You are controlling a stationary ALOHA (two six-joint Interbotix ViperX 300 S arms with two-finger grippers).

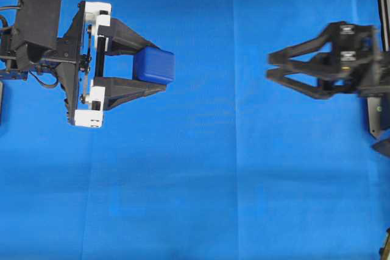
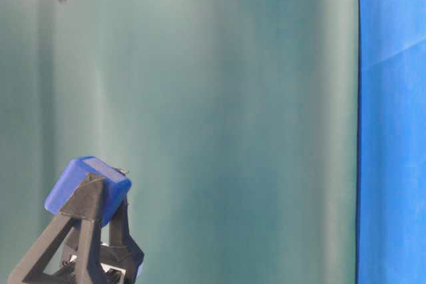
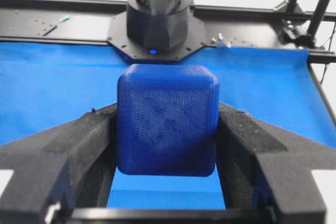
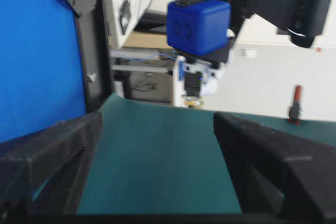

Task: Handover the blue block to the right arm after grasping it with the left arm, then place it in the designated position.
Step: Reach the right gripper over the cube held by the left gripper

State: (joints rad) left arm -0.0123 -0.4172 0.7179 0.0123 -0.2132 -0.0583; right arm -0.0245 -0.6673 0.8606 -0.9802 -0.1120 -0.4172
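The blue block (image 1: 155,66) sits clamped at the tips of the left arm's jaws (image 1: 159,67), raised off the blue-draped desk (image 1: 201,199); the right arm's jaws (image 1: 270,66), spread wide and empty, face it from well apart.

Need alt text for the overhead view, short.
Left gripper, at left, holds the blue block between its fingertips over the blue cloth. Right gripper, at right, is open, pointing toward the block across a gap.
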